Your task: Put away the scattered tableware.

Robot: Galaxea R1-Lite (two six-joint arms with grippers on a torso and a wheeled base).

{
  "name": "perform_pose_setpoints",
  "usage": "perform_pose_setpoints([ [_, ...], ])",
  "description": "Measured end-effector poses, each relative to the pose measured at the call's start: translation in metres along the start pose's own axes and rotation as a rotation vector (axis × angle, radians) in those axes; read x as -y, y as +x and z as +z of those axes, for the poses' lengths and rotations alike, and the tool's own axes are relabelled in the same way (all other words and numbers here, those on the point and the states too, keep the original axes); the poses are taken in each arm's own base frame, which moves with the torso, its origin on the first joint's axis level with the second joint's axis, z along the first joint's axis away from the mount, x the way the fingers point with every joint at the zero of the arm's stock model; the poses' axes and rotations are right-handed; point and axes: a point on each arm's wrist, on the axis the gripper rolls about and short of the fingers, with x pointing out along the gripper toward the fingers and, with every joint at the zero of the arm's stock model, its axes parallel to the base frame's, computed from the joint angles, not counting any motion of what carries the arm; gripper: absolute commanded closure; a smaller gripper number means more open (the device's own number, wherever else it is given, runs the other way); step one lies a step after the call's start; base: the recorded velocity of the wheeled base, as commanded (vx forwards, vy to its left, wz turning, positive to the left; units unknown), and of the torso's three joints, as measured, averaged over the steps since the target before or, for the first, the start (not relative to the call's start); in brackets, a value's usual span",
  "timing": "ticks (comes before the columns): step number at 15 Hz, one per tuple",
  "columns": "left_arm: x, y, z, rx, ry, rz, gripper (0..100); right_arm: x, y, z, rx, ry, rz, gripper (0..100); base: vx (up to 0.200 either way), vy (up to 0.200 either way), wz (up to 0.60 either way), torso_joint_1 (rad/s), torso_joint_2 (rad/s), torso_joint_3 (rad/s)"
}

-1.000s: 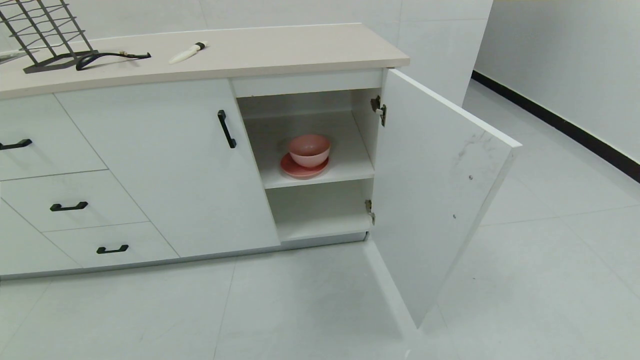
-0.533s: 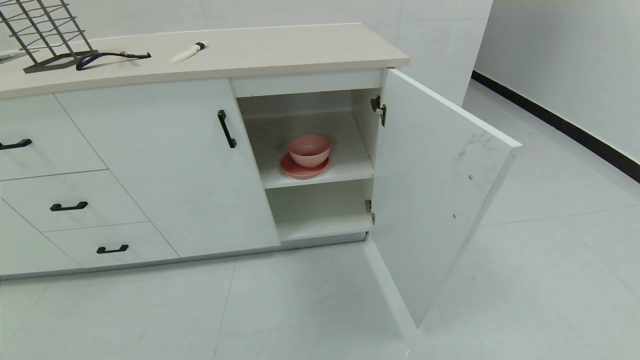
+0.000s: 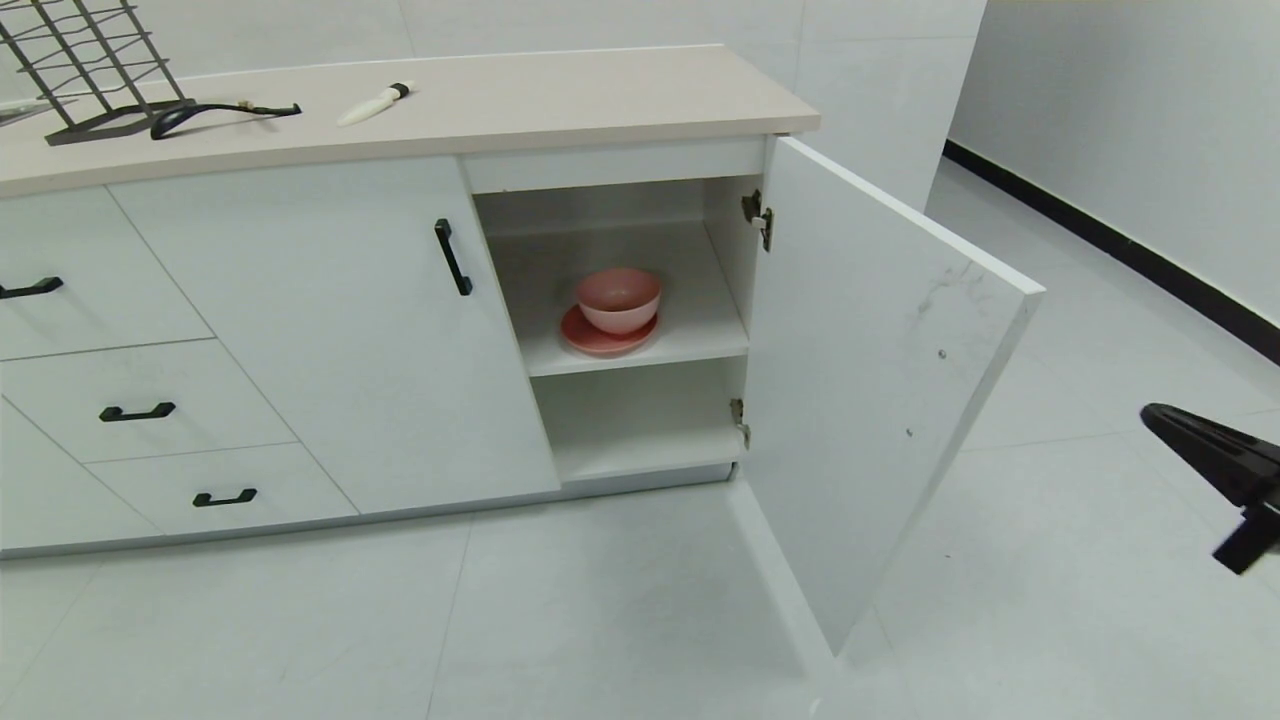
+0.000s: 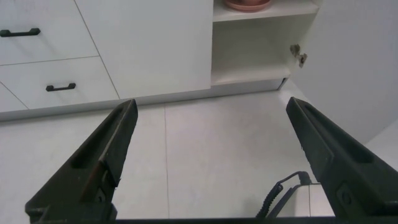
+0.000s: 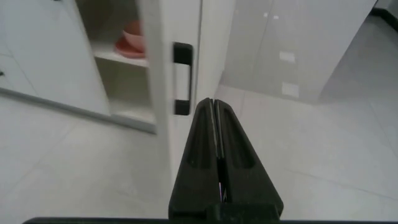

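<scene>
Head view, right gripper (image 3: 1165,420): black fingers pressed together, holding nothing, in the air above the floor.
Head view, door (image 3: 880,380): swung wide open, standing between this gripper and the cabinet's inside, apart from the fingertips.
Head view, bowl (image 3: 619,298): pink, upright on a pink plate (image 3: 600,345) on the upper shelf (image 3: 700,340), well beyond the gripper, past the door.
Head view, countertop (image 3: 560,95): beige. A white knife (image 3: 376,103), a black utensil (image 3: 215,112) and a wire rack (image 3: 90,70) sit on it, far from the gripper.
Head view, room: pale tiled floor (image 3: 600,620), white walls, a dark skirting (image 3: 1100,240).
Left wrist view, left gripper (image 4: 211,106): fingers spread wide, nothing between them, above bare floor tiles.
Left wrist view, cabinet: ahead of the gripper. It shows the plate's rim (image 4: 247,4), a lower shelf (image 4: 249,68), and drawers with black pulls (image 4: 60,87).
Right wrist view, right gripper (image 5: 213,102): fingers flat against each other, pointing toward the door's black handle (image 5: 181,79), near it.
Right wrist view, tableware: bowl (image 5: 132,34) on plate (image 5: 129,48), inside the cabinet beyond the door's edge.
</scene>
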Motion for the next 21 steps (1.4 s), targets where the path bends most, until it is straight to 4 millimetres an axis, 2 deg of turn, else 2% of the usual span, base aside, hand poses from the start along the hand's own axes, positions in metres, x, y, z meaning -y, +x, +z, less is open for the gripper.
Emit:
perform_pose_setpoints([
  [2, 0.000, 0.000, 0.000, 0.000, 0.000, 0.000, 0, 0.021, 0.036, -0.004, 0.020, -0.024, 0.000, 100, 0.000, 0.000, 0.00, 0.000, 0.00, 0.000],
  [5, 0.000, 0.000, 0.000, 0.000, 0.000, 0.000, 0, 0.042, 0.077, -0.014, 0.035, -0.036, 0.008, 100, 0.000, 0.000, 0.00, 0.000, 0.00, 0.000],
  [7, 0.000, 0.000, 0.000, 0.000, 0.001, 0.000, 0, 0.052, 0.101, -0.012, 0.077, -0.058, 0.024, 100, 0.000, 0.000, 0.00, 0.000, 0.00, 0.000],
  [9, 0.000, 0.000, 0.000, 0.000, 0.000, 0.000, 0, 0.054, 0.125, -0.009, 0.132, -0.090, 0.100, 100, 0.000, 0.000, 0.00, 0.000, 0.00, 0.000],
  [11, 0.000, 0.000, 0.000, 0.001, 0.000, 0.000, 0, 0.046, 0.145, -0.011, 0.170, -0.120, 0.202, 100, 0.000, 0.000, 0.00, 0.000, 0.00, 0.000],
  [15, 0.000, 0.000, 0.000, 0.000, -0.001, 0.000, 0, 0.033, 0.155, -0.014, 0.184, -0.130, 0.281, 100, 0.000, 0.000, 0.00, 0.000, 0.00, 0.000],
  [21, 0.000, 0.000, 0.000, 0.000, -0.002, 0.000, 0, 0.004, 0.150, -0.008, 0.195, -0.112, 0.361, 100, 0.000, 0.000, 0.00, 0.000, 0.00, 0.000],
])
